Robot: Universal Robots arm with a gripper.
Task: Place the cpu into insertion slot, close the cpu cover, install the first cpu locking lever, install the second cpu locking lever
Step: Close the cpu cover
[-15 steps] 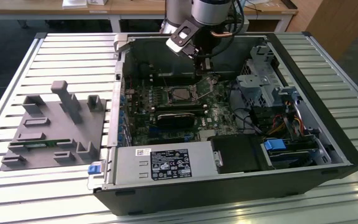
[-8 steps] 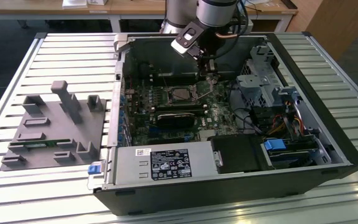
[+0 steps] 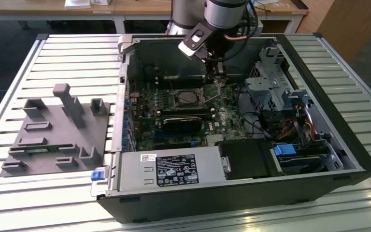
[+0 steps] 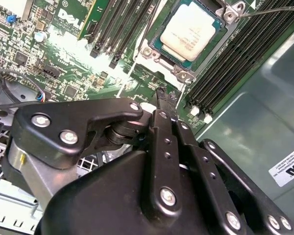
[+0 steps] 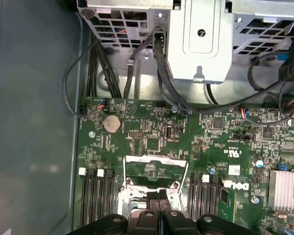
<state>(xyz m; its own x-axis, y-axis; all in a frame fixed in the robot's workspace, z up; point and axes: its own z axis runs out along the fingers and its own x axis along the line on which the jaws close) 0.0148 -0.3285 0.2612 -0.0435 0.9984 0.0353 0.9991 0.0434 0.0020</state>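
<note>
CPU [image 4: 190,32] lies flat in the insertion slot [image 4: 172,55] on the motherboard [image 4: 68,63], silver top up. In the first wrist view the CPU cover [image 5: 157,157] looks raised off it. The hand [image 5: 157,197] is pinched together on nothing, tips just beside the socket. To close the cover well, I'd push its frame edge evenly, never the chip

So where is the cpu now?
In the second wrist view the cpu sits in the insertion slot, between two banks of black memory slots.

arm [image 3: 224,12] angled downward, jaws pressed together at the tip.
</note>
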